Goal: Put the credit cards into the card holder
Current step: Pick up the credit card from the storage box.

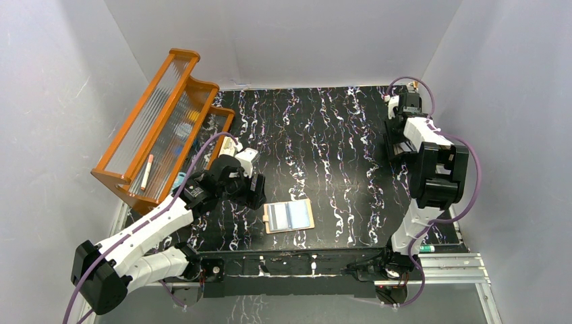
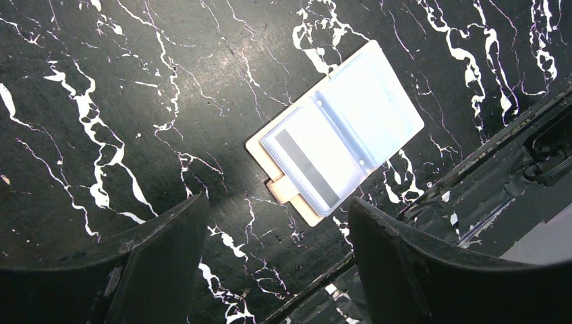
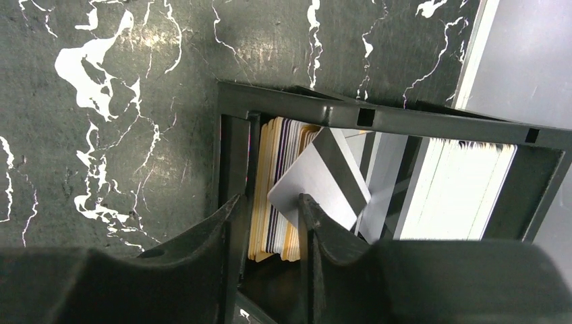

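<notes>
The tan card holder [image 1: 290,216] lies open and flat near the table's front edge. It also shows in the left wrist view [image 2: 337,138], with pale cards in its clear pockets, one with a dark stripe [image 2: 307,169]. My left gripper [image 1: 256,192] hovers just left of it, open and empty [image 2: 276,236]. My right gripper [image 1: 398,135] is at the back right over a black compartment tray [image 3: 378,118]. Its fingers [image 3: 266,212] are partly open and straddle a standing stack of credit cards [image 3: 276,202]. A grey striped card [image 3: 324,179] leans out beside the right finger.
An orange ribbed rack [image 1: 162,128] stands at the left back. The tray's other compartment holds a white stack [image 3: 459,189]. Grey walls close in the table on three sides, and the tray sits close to the right wall.
</notes>
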Tool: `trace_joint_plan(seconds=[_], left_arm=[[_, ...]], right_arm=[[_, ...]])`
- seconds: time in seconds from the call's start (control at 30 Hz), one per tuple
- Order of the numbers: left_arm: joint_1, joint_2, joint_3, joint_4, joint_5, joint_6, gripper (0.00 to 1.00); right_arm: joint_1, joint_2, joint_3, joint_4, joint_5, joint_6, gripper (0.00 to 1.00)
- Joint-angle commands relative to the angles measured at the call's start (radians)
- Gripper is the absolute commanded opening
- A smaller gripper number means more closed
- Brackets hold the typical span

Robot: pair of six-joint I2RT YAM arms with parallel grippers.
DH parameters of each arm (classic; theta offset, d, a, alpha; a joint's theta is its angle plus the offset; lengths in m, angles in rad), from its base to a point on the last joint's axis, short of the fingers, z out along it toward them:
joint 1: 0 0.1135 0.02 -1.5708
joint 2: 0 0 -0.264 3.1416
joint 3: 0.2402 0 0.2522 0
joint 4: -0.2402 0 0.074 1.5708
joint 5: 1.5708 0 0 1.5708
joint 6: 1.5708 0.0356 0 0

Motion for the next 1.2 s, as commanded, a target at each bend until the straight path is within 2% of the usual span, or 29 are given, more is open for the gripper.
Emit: trace_joint_plan(seconds=[0.0, 0.27, 0.47, 0.7, 0.87, 1.0, 1.07, 1.13, 1.17], left_arm=[[0.003, 0.004, -0.002, -0.008, -0.005, 0.014, 0.74], [0.003, 0.001, -0.003, -0.009, -0.004, 0.014, 0.74], [0.003, -0.002, -0.003, -0.008, -0.004, 0.016, 0.74], [0.004, -0.003, -0.004, -0.008, -0.002, 0.016, 0.74], [0.003, -0.003, -0.003, -0.008, -0.002, 0.016, 0.74], [0.003, -0.002, -0.002, -0.009, -0.002, 0.017, 0.74], [0.003, -0.004, -0.002, -0.008, -0.002, 0.017, 0.74], [0.003, -0.004, -0.002, -0.008, -0.002, 0.019, 0.74], [0.003, -0.004, -0.002, -0.008, -0.002, 0.019, 0.74]], right_arm=[[-0.005, 0.001, 0.032, 0.036, 0.009, 0.0, 0.38], [-0.005, -0.042, 0.013, 0.057, 0.022, 0.015, 0.2], [-0.005, -0.07, 0.026, 0.037, 0.049, 0.021, 0.02], [-0.005, -0.103, 0.062, -0.009, 0.1, 0.04, 0.0], [-0.005, -0.1, 0.074, -0.011, 0.135, 0.05, 0.07], [-0.005, -0.079, 0.09, -0.024, 0.139, 0.051, 0.0], [-0.005, -0.065, 0.099, -0.029, 0.151, 0.054, 0.0], [-0.005, -0.04, 0.113, -0.041, 0.161, 0.055, 0.08], [-0.005, -0.02, 0.129, -0.057, 0.177, 0.058, 0.03]])
